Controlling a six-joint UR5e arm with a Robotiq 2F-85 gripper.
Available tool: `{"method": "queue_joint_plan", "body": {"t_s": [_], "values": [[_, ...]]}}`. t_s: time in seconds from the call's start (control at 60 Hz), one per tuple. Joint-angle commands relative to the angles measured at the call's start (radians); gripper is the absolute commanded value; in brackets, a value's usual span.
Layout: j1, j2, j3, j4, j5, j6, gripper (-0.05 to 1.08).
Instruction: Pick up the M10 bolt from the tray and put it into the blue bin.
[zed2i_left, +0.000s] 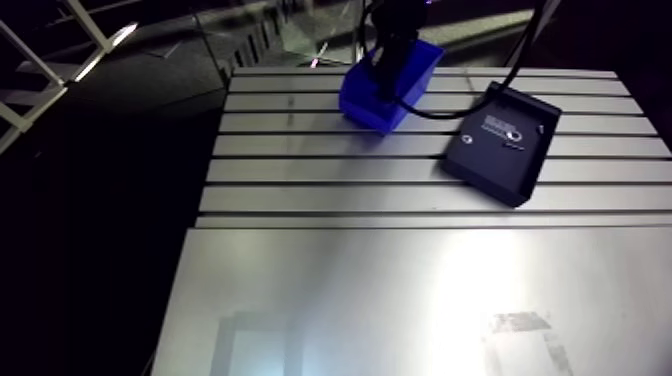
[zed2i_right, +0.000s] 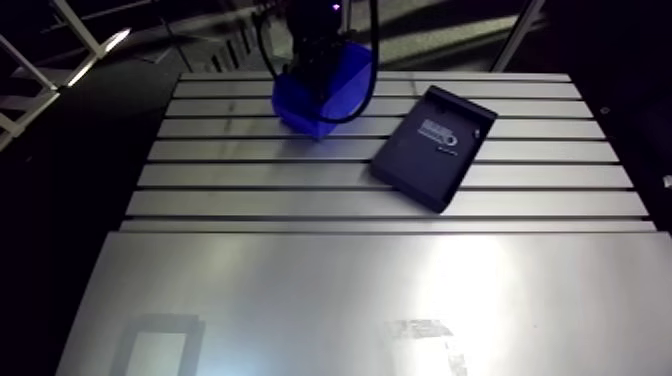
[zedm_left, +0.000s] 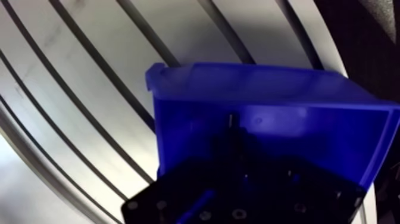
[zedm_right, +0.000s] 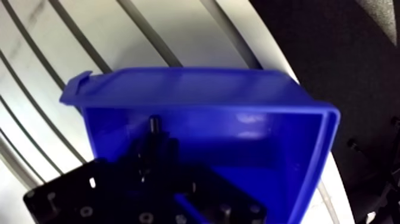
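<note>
M10 bolt (zedm_right: 154, 125) is pinched in the closed pincer (zedm_right: 152, 150), down inside the blue bin (zedm_right: 238, 89). The black tray (zed2i_left: 495, 162) sits near that bin on the bench (zed2i_left: 400, 290)

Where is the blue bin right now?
In the arm view the blue bin sits near the far edge of the slotted table, left of the black tray and apart from it. The gripper hangs directly over its opening.
</note>
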Motion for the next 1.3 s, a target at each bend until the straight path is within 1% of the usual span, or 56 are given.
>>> {"method": "queue_joint_plan", "body": {"t_s": [0.017,0.067,0.083,0.1,0.117,0.133,0.15,0.167,0.2,0.217,0.233,0.383,0.45,0.467,0.483,0.5,0.517,0.55,0.567,0.583,0.6,0.617,0.633,0.65,0.667,0.683,0.7,0.717,0.733,0.75,0.767,0.783,0.8,0.817,0.833,0.85,0.867,0.883,0.9,0.933,0.983,1.0,1.017,1.033,1.05,1.067,1.117,1.133,1.183,1.2,1.217,1.233,1.25,1.267,1.283,1.3], "values": [[0.001,0.003,0.013,-0.035,-0.002,-0.001,1.02],[0.001,0.002,0.013,-0.036,-0.001,-0.001,1.01],[0.001,0.002,0.013,-0.036,0.001,-0.001,0.94],[0.001,0.002,0.013,-0.036,0.001,-0.001,0.94],[0.001,0.001,0.015,-0.035,0.002,-0.001,0.81],[0.001,0.001,0.015,-0.035,0.002,-0.001,0.81],[0.001,-0.001,0.015,-0.034,0.003,-0.001,0.63],[0.001,-0.001,0.015,-0.034,0.003,-0.001,0.63],[0.001,-0.005,0.016,-0.029,0.001,0.003,0.14],[0.001,-0.005,0.016,-0.029,0.001,0.003,0.14],[0.001,-0.008,0.018,-0.025,-0.001,0.007,0.02],[-0.001,-0.030,0.015,0.007,-0.005,0.011,0.00],[-0.001,-0.057,0.000,0.059,-0.005,0.010,0.00],[-0.001,-0.071,-0.012,0.093,-0.006,0.011,0.00],[-0.001,-0.071,-0.012,0.093,-0.006,0.011,0.00],[-0.001,-0.086,-0.028,0.128,-0.006,0.013,0.00],[-0.001,-0.086,-0.028,0.128,-0.006,0.013,0.00],[-0.001,-0.114,-0.072,0.201,-0.005,0.026,0.00],[-0.001,-0.114,-0.072,0.201,-0.005,0.026,0.00],[-0.001,-0.125,-0.099,0.242,-0.006,0.044,0.00],[-0.001,-0.125,-0.099,0.242,-0.006,0.044,0.00],[-0.001,-0.136,-0.129,0.282,-0.006,0.064,0.00],[-0.001,-0.136,-0.129,0.282,-0.006,0.064,0.00],[-0.001,-0.144,-0.163,0.326,-0.005,0.091,0.00],[-0.001,-0.144,-0.163,0.326,-0.005,0.091,0.00],[-0.002,-0.150,-0.200,0.369,-0.001,0.118,0.00],[-0.002,-0.150,-0.200,0.369,-0.001,0.118,0.00],[-0.003,-0.153,-0.238,0.410,0.001,0.145,0.00],[-0.003,-0.153,-0.238,0.410,0.001,0.145,0.00],[-0.001,-0.152,-0.279,0.452,0.002,0.176,0.00],[-0.001,-0.152,-0.279,0.452,0.002,0.176,0.00],[-0.006,-0.152,-0.319,0.492,0.004,0.212,0.00],[-0.006,-0.152,-0.319,0.492,0.004,0.212,0.00],[-0.008,-0.153,-0.355,0.531,0.007,0.244,0.01],[-0.008,-0.153,-0.355,0.531,0.007,0.244,0.01],[-0.010,-0.153,-0.390,0.565,0.010,0.276,0.00],[-0.010,-0.153,-0.390,0.565,0.010,0.276,0.00],[-0.013,-0.152,-0.421,0.594,0.014,0.307,0.00],[-0.013,-0.152,-0.421,0.594,0.014,0.307,0.00],[-0.013,-0.153,-0.468,0.634,0.025,0.387,0.00],[-0.015,-0.153,-0.483,0.643,0.026,0.438,0.00],[-0.015,-0.156,-0.494,0.648,0.024,0.494,0.00],[-0.015,-0.156,-0.494,0.648,0.024,0.494,0.00],[-0.015,-0.160,-0.502,0.654,0.022,0.554,0.01],[-0.015,-0.160,-0.502,0.654,0.022,0.554,0.01],[-0.015,-0.166,-0.509,0.664,0.021,0.613,0.01],[-0.015,-0.173,-0.511,0.676,0.021,0.671,0.00],[-0.015,-0.181,-0.510,0.691,0.020,0.728,0.00],[-0.016,-0.189,-0.506,0.704,0.018,0.784,0.00],[-0.019,-0.196,-0.496,0.703,0.022,0.839,0.00],[-0.019,-0.196,-0.496,0.703,0.022,0.839,0.00],[-0.022,-0.203,-0.486,0.703,0.024,0.897,0.00],[-0.022,-0.203,-0.486,0.703,0.024,0.897,0.00],[-0.028,-0.209,-0.475,0.703,0.024,0.949,0.01],[-0.030,-0.216,-0.464,0.702,0.015,0.994,0.01],[-0.030,-0.216,-0.464,0.702,0.015,0.994,0.01]]}}
